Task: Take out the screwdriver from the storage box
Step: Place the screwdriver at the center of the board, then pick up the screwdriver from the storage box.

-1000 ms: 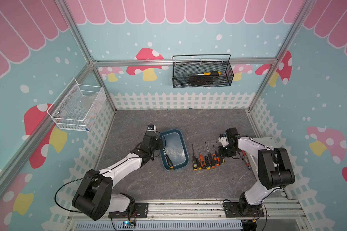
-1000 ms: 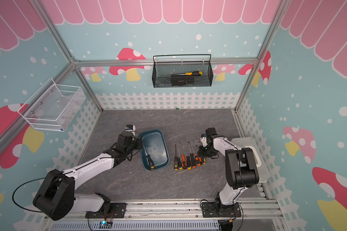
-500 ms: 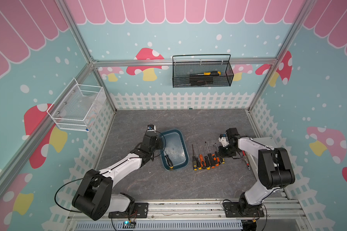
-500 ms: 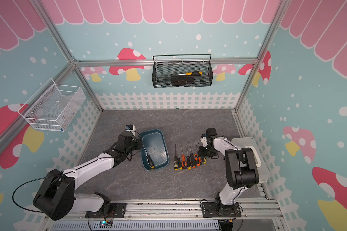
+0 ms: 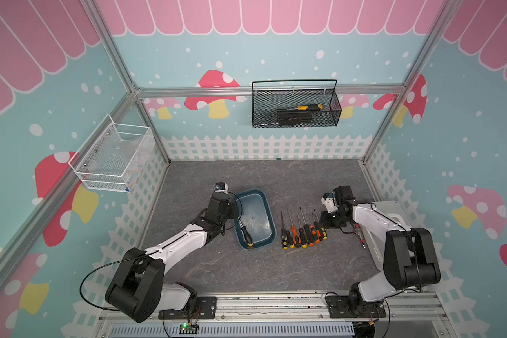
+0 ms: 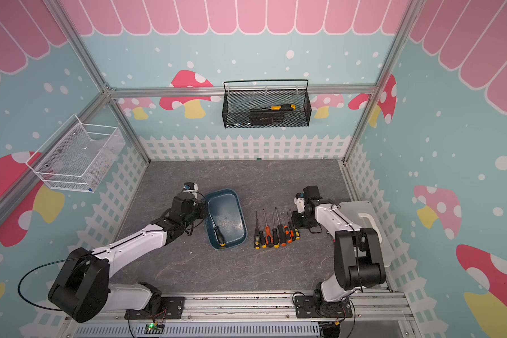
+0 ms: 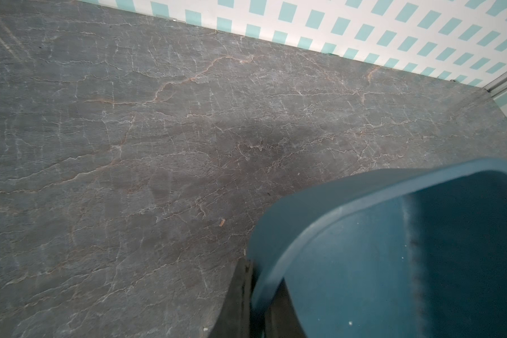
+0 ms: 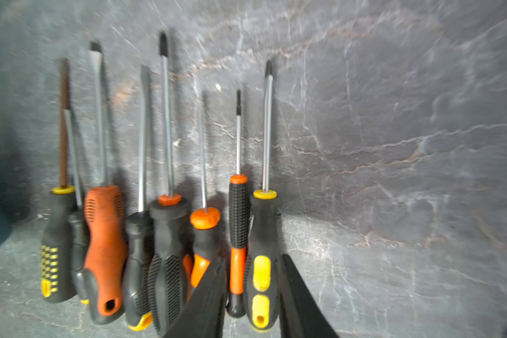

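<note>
Screwdriver (image 5: 247, 235) lies along the left wall of the mid-table storage box (image 5: 272, 231), left gripper (image 5: 235, 212) pinching that rim; right gripper (image 8: 252, 260), fingers (image 8: 208, 292) parted astride the row's (image 5: 302, 231) end handle (image 8: 262, 234), should rise vertically, nudging nothing.

Both top views look steeply down from the front onto the whole table (image 5: 246, 269), nearly alike. The left wrist view sits close over the box (image 7: 334, 193) rim, facing the fence (image 7: 392, 26); the right wrist view skims the screwdriver row (image 8: 164, 234). Both top views show these too.
</note>
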